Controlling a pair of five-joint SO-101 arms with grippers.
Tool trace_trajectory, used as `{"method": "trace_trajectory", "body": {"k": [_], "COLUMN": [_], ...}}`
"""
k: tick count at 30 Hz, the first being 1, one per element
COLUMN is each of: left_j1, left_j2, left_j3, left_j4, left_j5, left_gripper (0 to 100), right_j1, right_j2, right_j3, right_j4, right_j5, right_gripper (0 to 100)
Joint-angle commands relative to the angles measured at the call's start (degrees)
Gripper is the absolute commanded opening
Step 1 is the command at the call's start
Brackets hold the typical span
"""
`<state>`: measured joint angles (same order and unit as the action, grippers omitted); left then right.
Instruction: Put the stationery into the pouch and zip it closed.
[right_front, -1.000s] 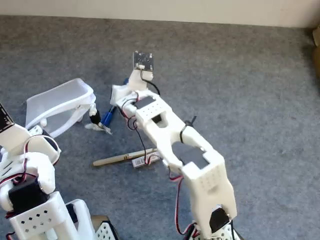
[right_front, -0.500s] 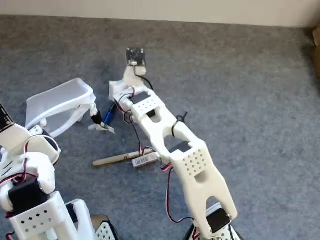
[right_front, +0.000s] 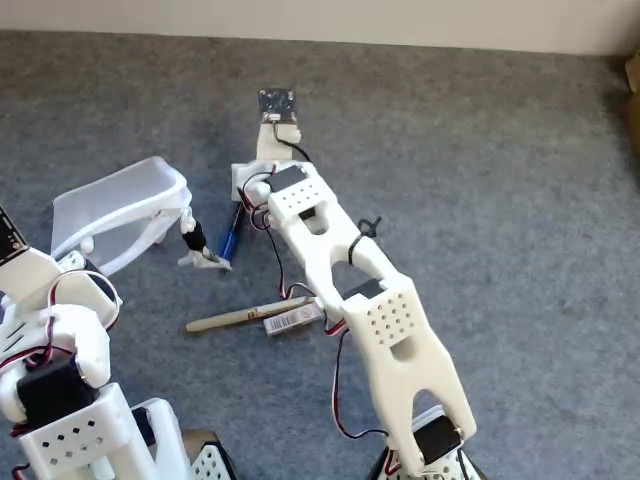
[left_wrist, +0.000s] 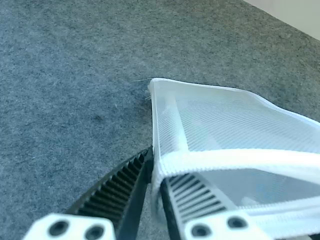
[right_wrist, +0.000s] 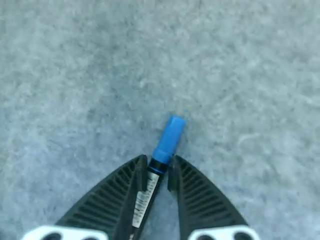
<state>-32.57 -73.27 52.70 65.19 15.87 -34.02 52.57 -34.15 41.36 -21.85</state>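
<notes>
Grey carpet (right_front: 520, 200) is serving as the worktop. The left gripper (left_wrist: 152, 160) is pinching the mesh pouch (left_wrist: 225, 125) by its rim, apparently to prop the mouth open. The right gripper (right_wrist: 157, 165) is clamping a blue-capped pen (right_wrist: 167, 137) near that mouth, seemingly for loading. A wooden pencil (right_front: 240, 316) is lying nearby.

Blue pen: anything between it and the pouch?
Yes: a small black-and-white object lies on the carpet between the pen, held in the right gripper, and the pouch. What it is, I cannot tell.
</notes>
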Motion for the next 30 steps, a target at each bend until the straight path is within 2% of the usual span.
{"method": "trace_trajectory", "body": {"k": [1, 8, 12, 17, 23, 27, 30], "left_j1": [-0.1, -0.1, -0.1, -0.1, -0.1, -0.1, -0.1], "left_j2": [0.3, 0.3, 0.3, 0.3, 0.3, 0.3, 0.3], "left_j3": [-1.7, -1.7, -1.7, -1.7, -1.7, -1.7, -1.7], "left_j4": [-1.1, -1.1, -1.1, -1.1, -1.1, -1.1, -1.1], "left_j5": [0.6, 0.6, 0.6, 0.6, 0.6, 0.6, 0.6], "left_gripper": [1, 1, 1, 1, 1, 1, 1], "right_j1": [0.1, 0.2, 0.2, 0.2, 0.7, 0.5, -0.3], "right_j2": [-0.9, -0.6, -0.7, -0.5, -0.4, -0.3, -0.3], "right_j3": [-1.3, -6.3, -11.7, -19.2, -21.1, -20.9, -20.9], "right_j4": [3.9, 13.8, 23.4, 34.7, 40.7, 43.4, 45.5], "right_j5": [1.2, 6.9, 7.1, 12.0, 12.1, 12.1, 12.1], "right_gripper": [4.8, 4.8, 5.2, 5.3, 5.5, 10.6, 10.7]}}
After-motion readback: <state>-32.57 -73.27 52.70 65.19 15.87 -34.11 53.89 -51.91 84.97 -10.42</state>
